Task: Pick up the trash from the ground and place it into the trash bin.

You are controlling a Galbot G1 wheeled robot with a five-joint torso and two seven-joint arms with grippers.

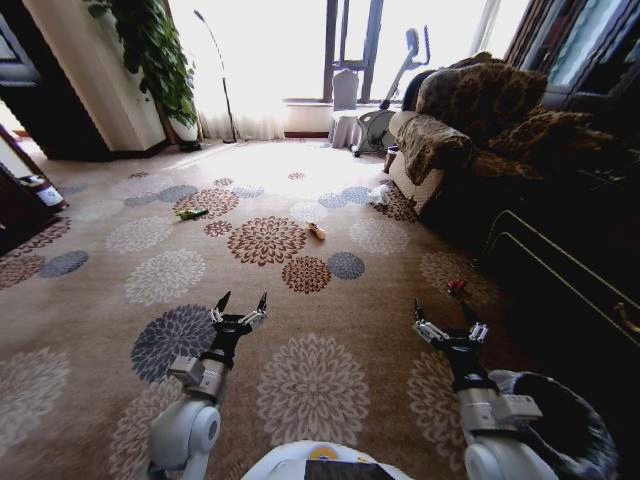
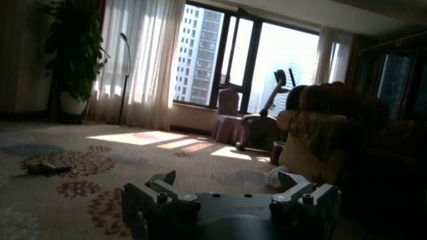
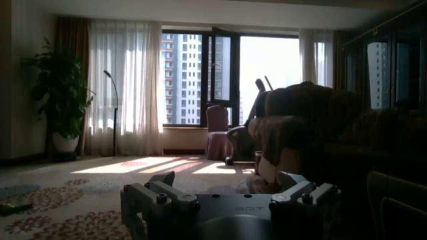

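Nearest the robot's white body, both arms reach forward low over the flowered carpet (image 1: 330, 215). The left gripper (image 1: 241, 300) hovers above a dark blue-grey flower, its two black-tipped fingers spread apart and holding nothing; the left wrist view shows the same fingers (image 2: 162, 178) splayed wide over the carpet. The right gripper (image 1: 447, 309) hangs off to the right of it, also spread and empty, its fingers (image 3: 163, 178) standing apart in the right wrist view. Beside the right arm, at the lower right corner of the head view, sits the trash bin (image 1: 560, 415), a dark round tub with a whitish liner showing at its rim.

Just past the right gripper a small red piece (image 1: 456, 286), likely the drink can, lies on the carpet close to the dark gold-trimmed furniture at the right (image 1: 480, 125). Farther out, near the middle of the carpet and just right of a large brown flower, lies the yellowish wrapper (image 1: 317, 231). Well to the left of the wrapper and a little farther off rests the green piece (image 1: 190, 213); it shows as a dark low shape in the left wrist view (image 2: 47, 168). The white plastic bag (image 1: 379, 195) sits at the foot of the sofa's front corner, and appears pale against the sofa in the left wrist view (image 2: 275, 176).

Beyond the sofa stand an exercise bike (image 1: 385, 95), a floor lamp (image 1: 221, 70), a potted plant (image 1: 150, 50) and the bright window (image 1: 350, 45).
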